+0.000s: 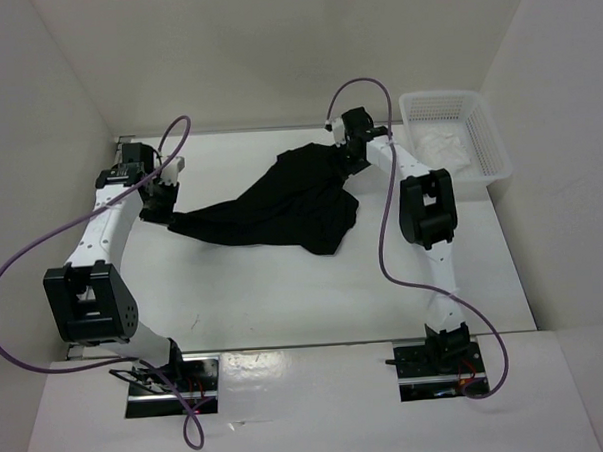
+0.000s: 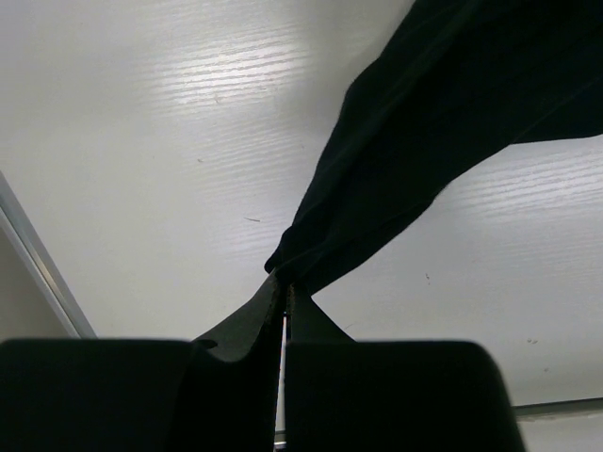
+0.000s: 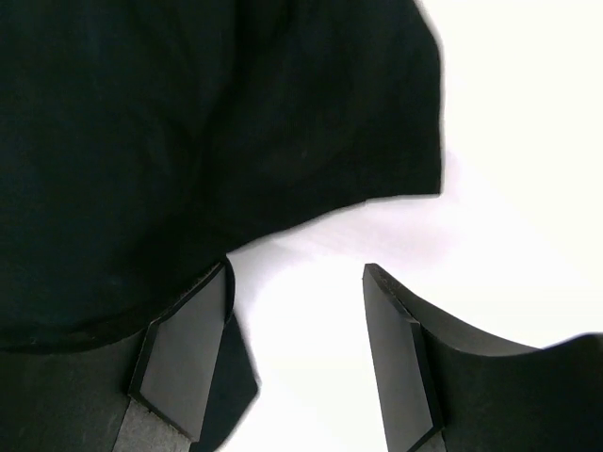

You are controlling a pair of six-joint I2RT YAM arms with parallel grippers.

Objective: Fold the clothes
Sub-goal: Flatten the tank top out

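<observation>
Left gripper is pinching the soft black short-sleeved T-shirt at one edge; right gripper is hovering, fingers spread, at its hem.

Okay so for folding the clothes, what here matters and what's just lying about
For the job: black T-shirt; left gripper, shut on one end of it; right gripper, open at its edge.
Lying about: white mesh basket; white fabric inside it.

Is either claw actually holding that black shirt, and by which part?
The left gripper pinches the black T-shirt by the drawn-out end on that arm's side. The right gripper stands open at the shirt's edge, holding nothing.
</observation>
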